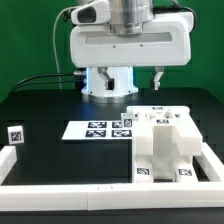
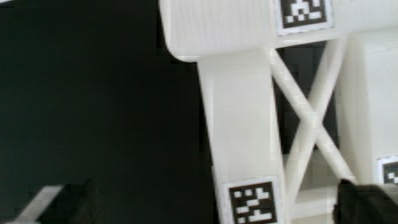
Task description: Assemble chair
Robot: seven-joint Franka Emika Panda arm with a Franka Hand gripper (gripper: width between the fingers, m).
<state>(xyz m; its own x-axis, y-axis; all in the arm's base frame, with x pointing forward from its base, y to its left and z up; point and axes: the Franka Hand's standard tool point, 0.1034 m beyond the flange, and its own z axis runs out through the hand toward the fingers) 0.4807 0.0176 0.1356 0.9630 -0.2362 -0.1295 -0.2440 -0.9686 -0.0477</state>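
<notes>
Near corner of the rails (image 1: 70,190), exterior view's right: chair (image 1: 160,140), partly built, just beside the marker board (image 1: 100,128). Light, stiff, slick plastic (thin cross-braces (image 2: 306,110) prob. fragile), so grip the thick post (image 2: 240,110). The gripper (image 2: 199,203) is spread wide, holding nothing.

The blocky white plastic chair assembly (image 1: 162,150) lies tipped over in the exterior view's lower right, with black-and-white square tags on its top and front. The wrist view shows its white cross-braced panel (image 2: 235,110) close up. A small white tagged block (image 1: 15,133), possibly a loose part, sits at the far left.
</notes>
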